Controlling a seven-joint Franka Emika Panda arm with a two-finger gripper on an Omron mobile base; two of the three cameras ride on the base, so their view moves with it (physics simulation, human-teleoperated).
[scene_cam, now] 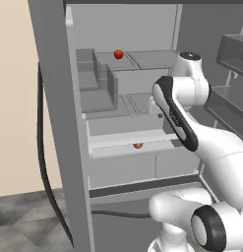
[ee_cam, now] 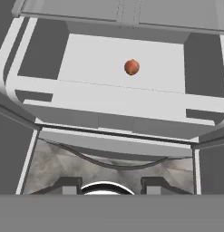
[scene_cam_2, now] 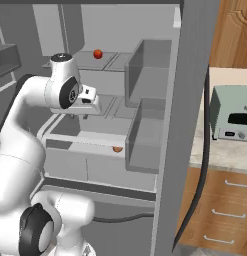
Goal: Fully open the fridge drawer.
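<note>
While above the fridge drawer (ee_cam: pixel 118 97) | claw (ee_cam: pixel 111 183) spread wide (empty) | touching nothing

**Fridge drawer partly out, small fruit sitting inside**

The fridge (scene_cam: pixel 56 98) is a tall grey cabinet standing open, pale grey inside, with flat shelves and stepped grey boxes up top and a long black curved door handle running down its outer side. The fridge drawer (scene_cam: pixel 128 139) sits low in it, below the shelves: wide, shallow, light grey, with a whitish front lip, nearly as wide as the cabinet. It's pulled out part-way, level, its floor open to view. From the hand view a small reddish-brown fruit lies toward its back.
</note>
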